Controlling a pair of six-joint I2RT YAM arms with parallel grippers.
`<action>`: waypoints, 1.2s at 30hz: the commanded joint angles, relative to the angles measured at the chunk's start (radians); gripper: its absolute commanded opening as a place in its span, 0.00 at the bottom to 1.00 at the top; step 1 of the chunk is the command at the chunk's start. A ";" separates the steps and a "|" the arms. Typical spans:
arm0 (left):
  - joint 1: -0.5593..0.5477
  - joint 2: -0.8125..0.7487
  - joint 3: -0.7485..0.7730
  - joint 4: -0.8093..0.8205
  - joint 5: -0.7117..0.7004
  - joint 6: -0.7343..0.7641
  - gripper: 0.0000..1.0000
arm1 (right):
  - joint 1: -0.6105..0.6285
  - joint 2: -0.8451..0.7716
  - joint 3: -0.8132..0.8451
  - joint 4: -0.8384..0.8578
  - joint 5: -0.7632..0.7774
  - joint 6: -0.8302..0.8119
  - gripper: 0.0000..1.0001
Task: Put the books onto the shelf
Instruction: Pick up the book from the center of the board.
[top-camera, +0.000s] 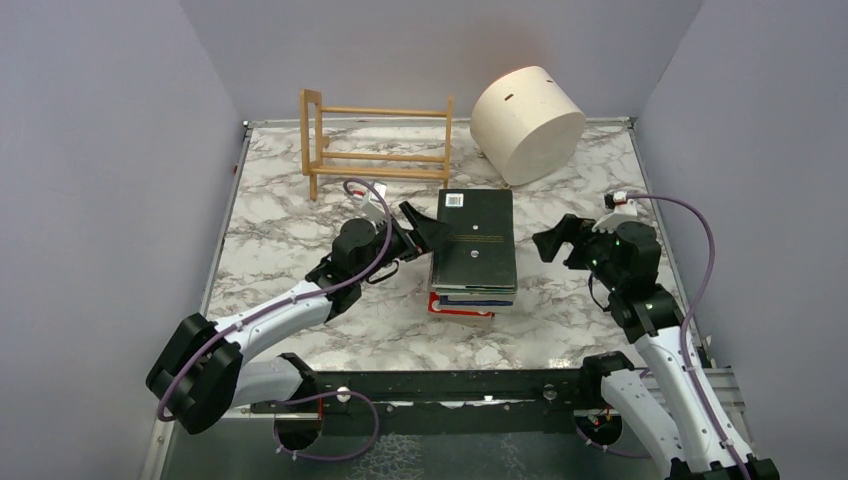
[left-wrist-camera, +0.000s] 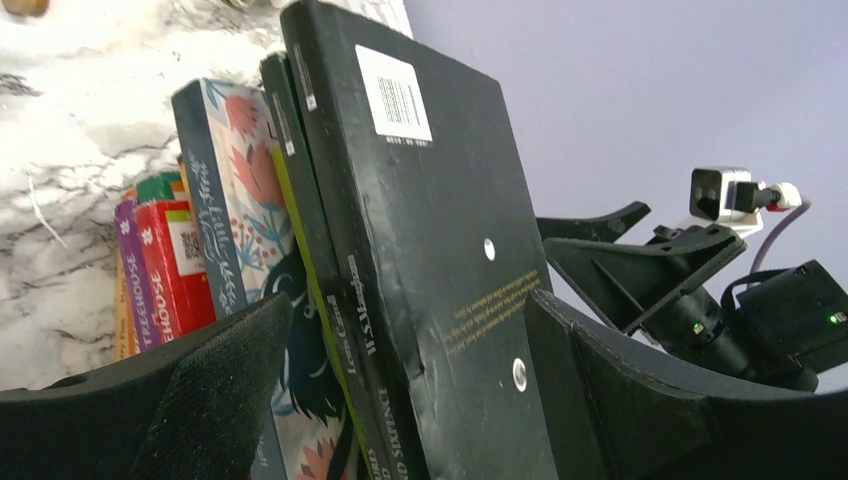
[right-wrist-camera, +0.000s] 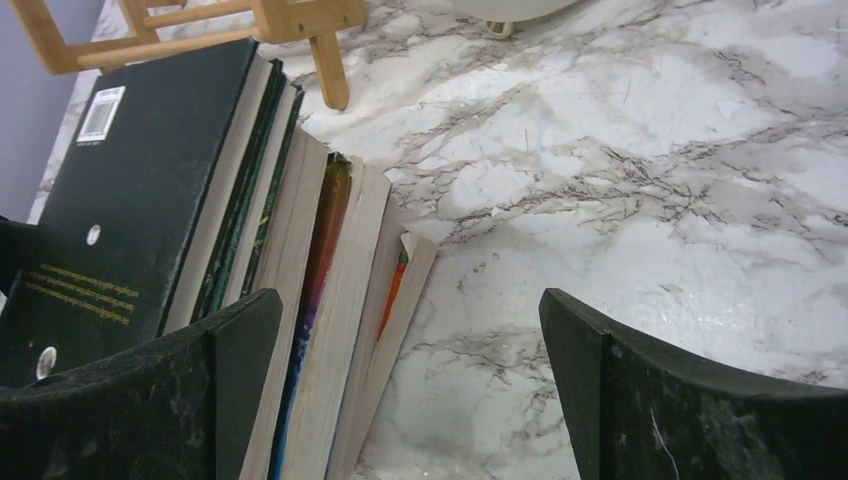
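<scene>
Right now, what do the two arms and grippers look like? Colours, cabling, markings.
Identical pair. The left arm and right arm: white link shells, black rounded joint housings, a lilac cable looped outside each. The left gripper and right gripper: matte black, two broad wedge-shaped fingers with scuffed, textured faces. A green status light shows on the right wrist.

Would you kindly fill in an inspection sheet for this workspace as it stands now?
Surface: marble-pattern table, level.
Job's things: books stacked flat mid-table, black one on top; shelf upright at the back left, no books on it.
Clutter: cream drum at the back right.
Grippers: left gripper open, jaws straddling the stack's upper books; right gripper open, right of the stack, apart from it.
Cables: purple cables looped along both arms, off the books.
Surroundings: plain lavender-grey walls on three sides.
</scene>
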 joint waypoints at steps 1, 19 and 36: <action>-0.021 -0.050 -0.031 0.048 -0.001 -0.024 0.80 | 0.007 -0.004 0.045 0.022 -0.061 -0.006 0.99; -0.020 -0.103 0.036 -0.161 -0.210 0.135 0.86 | 0.006 0.167 -0.036 0.015 -0.023 0.049 1.00; 0.053 -0.078 0.064 -0.204 -0.183 0.183 0.89 | 0.007 0.276 -0.234 0.197 -0.110 0.170 1.00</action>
